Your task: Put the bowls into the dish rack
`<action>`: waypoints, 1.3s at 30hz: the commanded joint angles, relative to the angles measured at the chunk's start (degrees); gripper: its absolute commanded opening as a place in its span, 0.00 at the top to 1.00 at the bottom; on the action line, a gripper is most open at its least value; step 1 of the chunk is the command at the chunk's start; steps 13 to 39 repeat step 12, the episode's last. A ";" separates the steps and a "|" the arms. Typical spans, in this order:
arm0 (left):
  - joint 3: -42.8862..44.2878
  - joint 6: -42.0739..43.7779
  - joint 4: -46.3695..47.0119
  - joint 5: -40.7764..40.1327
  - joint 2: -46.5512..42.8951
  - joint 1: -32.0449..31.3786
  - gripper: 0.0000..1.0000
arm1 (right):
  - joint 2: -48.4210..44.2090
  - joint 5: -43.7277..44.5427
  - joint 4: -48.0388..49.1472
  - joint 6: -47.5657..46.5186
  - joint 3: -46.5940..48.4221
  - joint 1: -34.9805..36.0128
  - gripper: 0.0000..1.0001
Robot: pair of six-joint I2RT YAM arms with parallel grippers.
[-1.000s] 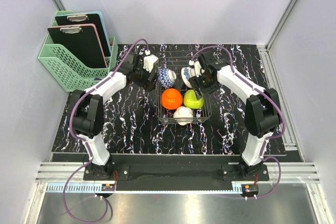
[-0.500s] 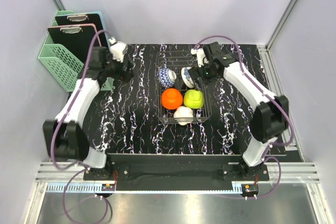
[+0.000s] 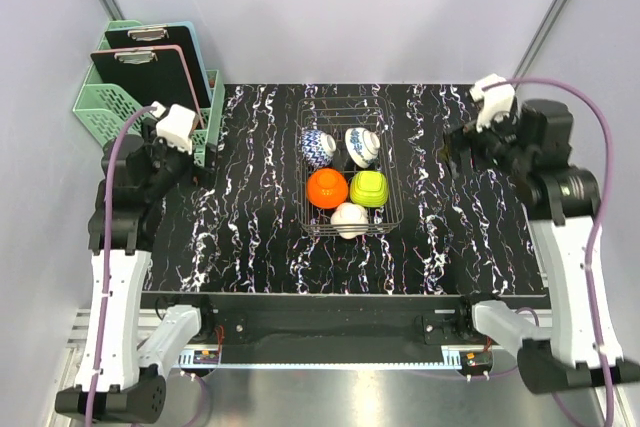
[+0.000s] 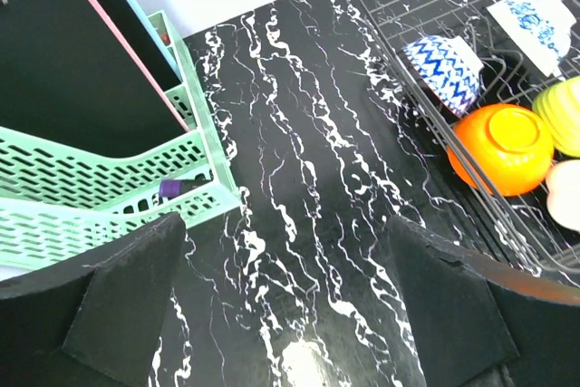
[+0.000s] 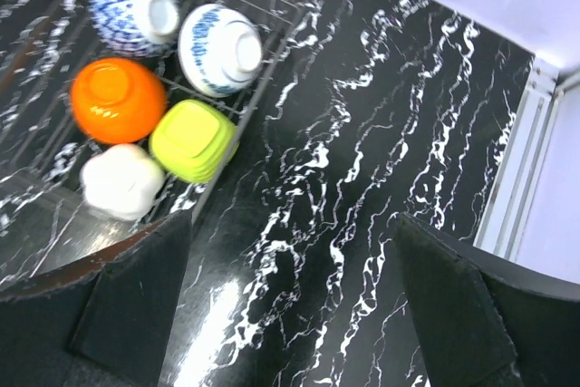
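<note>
Top external view: the dish rack (image 3: 345, 115) stands on the surface (image 3: 250, 237), midway across and nearer the far edge, with all five bowls inside.
Bowls: blue-patterned bowl (image 3: 318, 147) and second patterned bowl (image 3: 360, 145) at the rack's far end; orange bowl (image 3: 327, 188) and lime bowl (image 3: 369, 188) in the middle; cream bowl (image 3: 349, 219) nearest.
Left gripper (image 4: 285, 233): jaws spread wide, nothing held, above the surface's left edge.
Right gripper (image 5: 288, 233): jaws likewise wide and empty, toward the right edge.
Handling (judged): small, light, rigid; smooth glazed walls are probably slick and liable to chip. Pinch across the rim, one finger inside, or take the foot ring.
Writing: none legible. The blue motifs are decoration, and the clipboards (image 3: 150, 82) in the mint basket (image 3: 110, 127) show blank dark faces.
Progress (judged): loading appears complete.
</note>
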 commanded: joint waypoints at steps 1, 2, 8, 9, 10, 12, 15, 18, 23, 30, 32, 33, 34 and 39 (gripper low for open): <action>-0.28 0.09 -2.92 -0.85 -1.20 1.35 0.01 | -2.04 -4.28 -2.54 -1.43 -2.24 -0.04 0.00; -0.37 -0.08 -3.01 -0.59 -1.73 1.35 0.01 | -2.47 -4.54 -2.63 -1.26 -2.76 0.04 0.00; 0.25 -1.05 -2.92 -0.06 -2.35 1.44 0.01 | -2.83 -5.51 -2.81 -0.29 -4.96 -0.05 0.00; 0.33 -1.14 -2.92 -0.23 -2.35 1.44 0.01 | -2.74 -5.69 -2.81 -0.29 -5.14 0.04 0.00; 0.42 -1.31 -2.92 -0.32 -2.35 1.53 0.01 | -2.83 -5.69 -2.81 -0.20 -5.31 -0.04 0.00; 0.69 -1.40 -2.84 -0.58 -2.52 1.61 0.01 | -2.83 -5.42 -2.81 -0.11 -5.40 -0.05 0.00; 0.69 -1.40 -2.84 -0.58 -2.52 1.61 0.01 | -2.83 -5.42 -2.81 -0.11 -5.40 -0.05 0.00; 0.69 -1.40 -2.84 -0.58 -2.52 1.61 0.01 | -2.83 -5.42 -2.81 -0.11 -5.40 -0.05 0.00; 0.69 -1.40 -2.84 -0.58 -2.52 1.61 0.01 | -2.83 -5.42 -2.81 -0.11 -5.40 -0.05 0.00; 0.69 -1.40 -2.84 -0.58 -2.52 1.61 0.01 | -2.83 -5.42 -2.81 -0.11 -5.40 -0.05 0.00; 0.69 -1.40 -2.84 -0.58 -2.52 1.61 0.01 | -2.83 -5.42 -2.81 -0.11 -5.40 -0.05 0.00; 0.69 -1.40 -2.84 -0.58 -2.52 1.61 0.01 | -2.83 -5.42 -2.81 -0.11 -5.40 -0.05 0.00; 0.69 -1.40 -2.84 -0.58 -2.52 1.61 0.01 | -2.83 -5.42 -2.81 -0.11 -5.40 -0.05 0.00; 0.69 -1.40 -2.84 -0.58 -2.52 1.61 0.01 | -2.83 -5.42 -2.81 -0.11 -5.40 -0.05 0.00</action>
